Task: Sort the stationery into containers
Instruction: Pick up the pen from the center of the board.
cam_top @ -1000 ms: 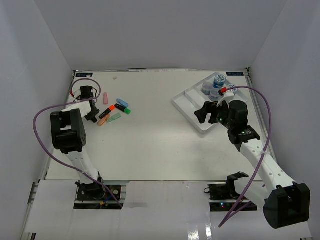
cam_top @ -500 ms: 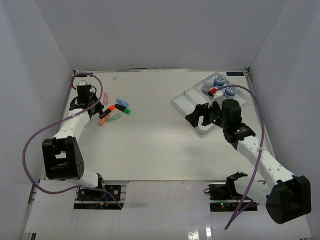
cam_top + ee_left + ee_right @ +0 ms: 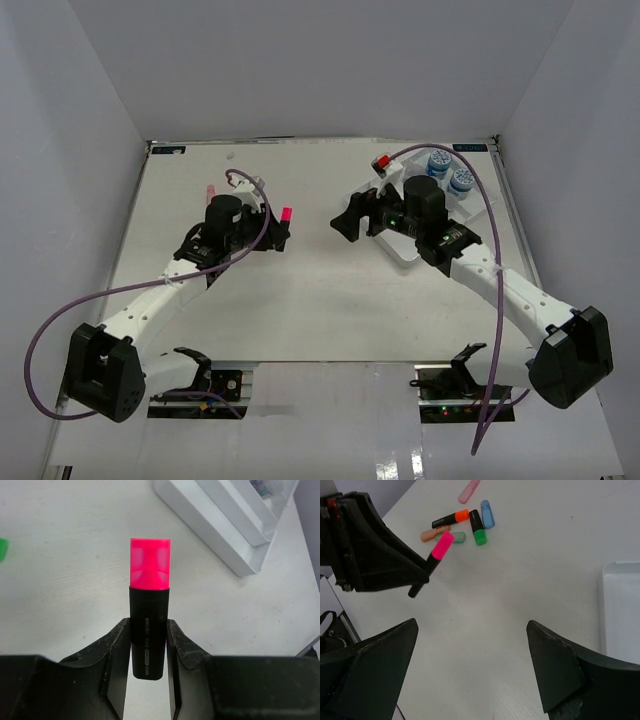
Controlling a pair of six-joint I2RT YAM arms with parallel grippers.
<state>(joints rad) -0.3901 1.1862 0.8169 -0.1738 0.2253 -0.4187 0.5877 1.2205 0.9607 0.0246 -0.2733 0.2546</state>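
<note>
My left gripper [image 3: 278,226] is shut on a black marker with a pink cap [image 3: 149,605] and holds it above the table's middle; the marker also shows in the top view [image 3: 287,213] and the right wrist view [image 3: 437,551]. My right gripper [image 3: 348,222] hangs open and empty [image 3: 471,625] just left of the white tray [image 3: 403,256]. Two patterned-lid jars [image 3: 438,160] [image 3: 461,181] sit in the tray's far end. Several markers lie in a pile: pale pink [image 3: 469,491], blue [image 3: 487,513], orange [image 3: 451,518], green [image 3: 478,529], peach [image 3: 435,533].
The tray's near corner and its long compartments show in the left wrist view [image 3: 235,535], ahead and to the right of the held marker. White walls close the table on the left, back and right. Purple cables loop off both arms.
My left arm swung from the marker pile at the far left toward the middle, now carrying the pink marker. My right gripper moved left, off the tray, to the table's middle.
</note>
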